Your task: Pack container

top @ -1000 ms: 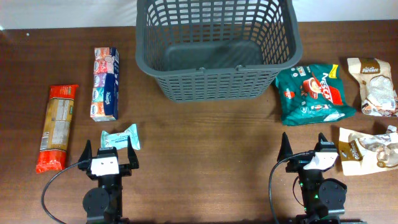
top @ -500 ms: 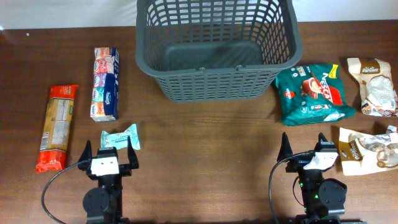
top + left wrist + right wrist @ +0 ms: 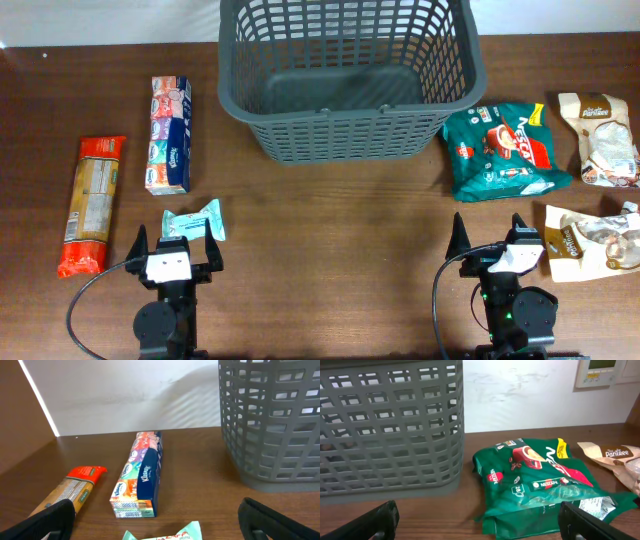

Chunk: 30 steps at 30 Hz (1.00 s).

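Overhead | container [image 3: 350, 135]: dark grey, slotted sides, thick rim | left hand [image 3: 175, 238], right hand [image 3: 488, 230]: both spread

A large dark grey slotted plastic basket [image 3: 345, 140] stands at the far side. Left of it lie a multicoloured tissue pack [image 3: 170, 135] and, further left, an orange pasta packet [image 3: 90, 205]; right of it, a green coffee bag [image 3: 505, 150].
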Available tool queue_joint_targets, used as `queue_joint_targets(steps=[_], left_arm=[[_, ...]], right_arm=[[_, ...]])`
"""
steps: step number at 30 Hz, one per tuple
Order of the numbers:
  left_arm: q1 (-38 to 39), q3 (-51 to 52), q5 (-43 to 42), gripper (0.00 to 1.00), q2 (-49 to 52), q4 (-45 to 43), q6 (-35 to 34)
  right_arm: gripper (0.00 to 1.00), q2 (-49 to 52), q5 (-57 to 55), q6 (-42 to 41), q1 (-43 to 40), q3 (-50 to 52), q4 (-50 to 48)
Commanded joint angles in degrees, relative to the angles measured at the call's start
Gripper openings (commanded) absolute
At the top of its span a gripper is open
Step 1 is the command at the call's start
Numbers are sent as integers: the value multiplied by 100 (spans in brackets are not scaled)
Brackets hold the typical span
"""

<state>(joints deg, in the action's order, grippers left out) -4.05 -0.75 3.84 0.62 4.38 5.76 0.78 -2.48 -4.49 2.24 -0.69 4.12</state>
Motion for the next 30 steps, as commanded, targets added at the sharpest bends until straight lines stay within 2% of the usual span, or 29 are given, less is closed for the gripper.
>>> queue_joint_targets(steps=[1, 8, 11, 14, 17, 20, 25, 30], left_arm=[[-13, 22, -63, 99, -33, 22, -50], [-13, 22, -63, 99, -33, 22, -50], [-13, 22, -61, 99, -33, 22, -50], [-13, 22, -63, 99, -33, 22, -50], [-13, 22, -61, 99, -33, 22, -50], [-13, 22, -63, 99, -33, 22, -50], [-13, 22, -63, 99, -33, 22, -50], [-13, 22, -63, 99, -33, 20, -50]], right_arm=[[99, -59, -74, -7, 37, 37, 24], [99, -59, -101, -92, 37, 35, -496], [99, -59, -748, -85, 35, -11, -1167], [99, -39, -1602, 208, 37, -315, -1266], [99, 136, -1794, 791, 37, -811, -1209], [99, 610, -1792, 970, 37, -1547, -1163], [99, 1969, -1805, 1388, 35, -3080, -815], [99, 3901, -2214, 1482, 37, -5543, 970]])
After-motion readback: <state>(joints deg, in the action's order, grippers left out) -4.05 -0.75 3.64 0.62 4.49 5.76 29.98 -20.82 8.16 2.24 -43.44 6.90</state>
